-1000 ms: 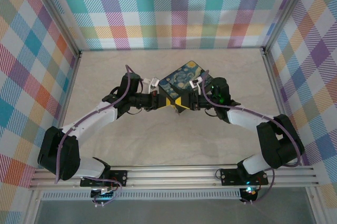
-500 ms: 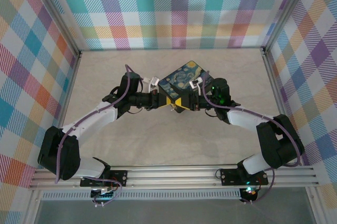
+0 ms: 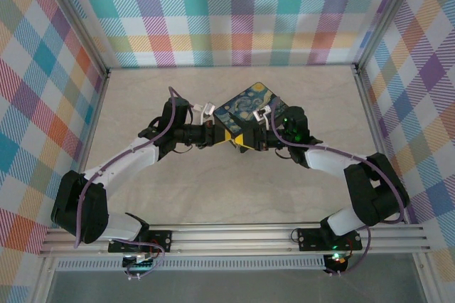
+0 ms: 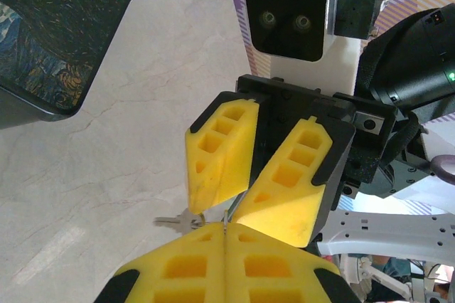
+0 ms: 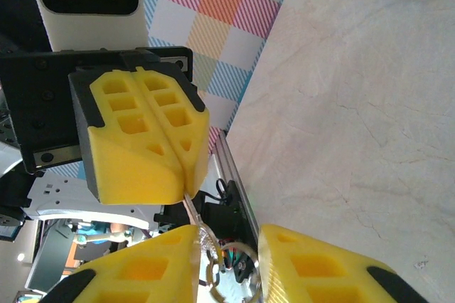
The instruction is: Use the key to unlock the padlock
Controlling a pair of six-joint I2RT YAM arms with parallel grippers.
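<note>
We see the left gripper (image 4: 224,228) clamped on the key (image 4: 178,222), offering it | right gripper (image 5: 227,233) fingers apart, straddling the key ring (image 5: 227,271) | we judge a handover for regripping | both beside the painted-lid box (image 3: 247,107)

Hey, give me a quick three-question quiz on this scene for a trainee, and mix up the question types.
1. True or false: the left gripper is shut on the key.
2. Multiple choice: in the right wrist view, what hangs between the fingers of the right gripper? A) a key ring B) a sponge C) a screw
3. Short answer: in the top view, what sits just beyond where the two grippers meet?
Key: 1 true; 2 A; 3 the black box with the painted lid.
</note>
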